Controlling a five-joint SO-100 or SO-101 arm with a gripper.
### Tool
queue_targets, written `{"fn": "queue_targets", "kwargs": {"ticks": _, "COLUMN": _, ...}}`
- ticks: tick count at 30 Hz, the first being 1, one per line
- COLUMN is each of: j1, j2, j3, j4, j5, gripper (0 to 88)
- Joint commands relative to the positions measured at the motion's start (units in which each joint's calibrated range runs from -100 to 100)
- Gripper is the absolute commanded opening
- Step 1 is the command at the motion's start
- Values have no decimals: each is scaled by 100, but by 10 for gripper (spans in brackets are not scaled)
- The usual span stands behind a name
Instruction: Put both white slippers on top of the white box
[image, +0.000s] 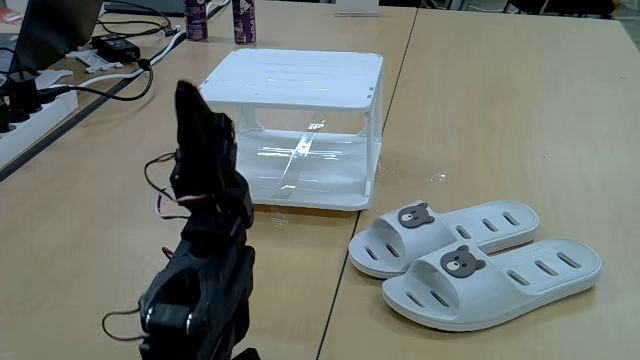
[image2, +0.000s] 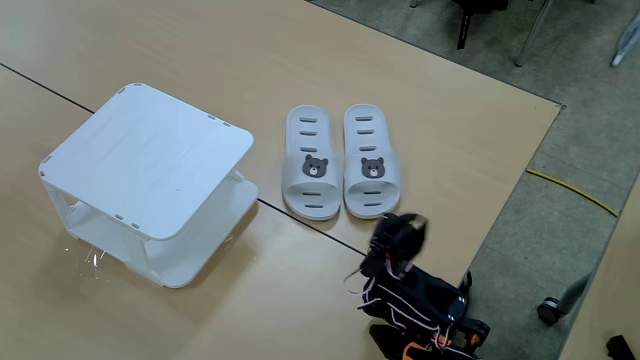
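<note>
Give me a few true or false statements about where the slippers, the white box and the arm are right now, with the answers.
1. Both white slippers lie side by side on the table. True.
2. One slipper already sits on top of the white box. False: the box top is bare.
3. The gripper holds a slipper. False: it holds nothing and is apart from both.
4. Each slipper shows a bear face. True.
5. The white box lies tipped on its side. False: it stands upright on its legs.
</note>
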Motion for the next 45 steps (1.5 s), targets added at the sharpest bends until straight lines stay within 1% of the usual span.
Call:
{"fn": "queue_targets", "kwargs": {"ticks": 1, "j1": 23, "j2": 1556, "j3": 45, "j4": -17, "j5": 42, "gripper": 8}}
{"fn": "queue_targets", "kwargs": {"ticks": 5, "j1": 23, "j2": 2793, "j3": 0, "j4": -8, "j5": 42, "gripper": 8}}
{"fn": "queue_targets", "kwargs": {"ticks": 13, "j1": 40, "j2": 6520, "j3": -72, "j4": -8, "j5": 42, "gripper": 13}}
{"fn": "queue_targets", "kwargs": {"ticks": 16, "j1": 212, "j2": 8034, "j3": -54, "j4": -8, "j5": 42, "gripper": 8}}
{"fn": "queue_targets", "kwargs": {"ticks": 22, "j1": 813, "j2": 9936, "j3": -181, "j4": -8, "j5": 42, "gripper": 8}}
{"fn": "queue_targets", "kwargs": {"ticks": 30, "j1": 1331, "j2": 11442, "j3": -614, "j4": -8, "j5": 42, "gripper": 8}}
{"fn": "queue_targets", "kwargs": {"ticks": 38, "j1": 2433, "j2": 11661, "j3": -1047, "j4": -8, "j5": 42, "gripper": 13}}
{"fn": "queue_targets", "kwargs": {"ticks": 41, "j1": 2515, "j2": 11795, "j3": -1083, "j4": -8, "j5": 42, "gripper": 14}}
{"fn": "queue_targets", "kwargs": {"ticks": 45, "j1": 2515, "j2": 11964, "j3": -1624, "j4": -8, "j5": 42, "gripper": 15}}
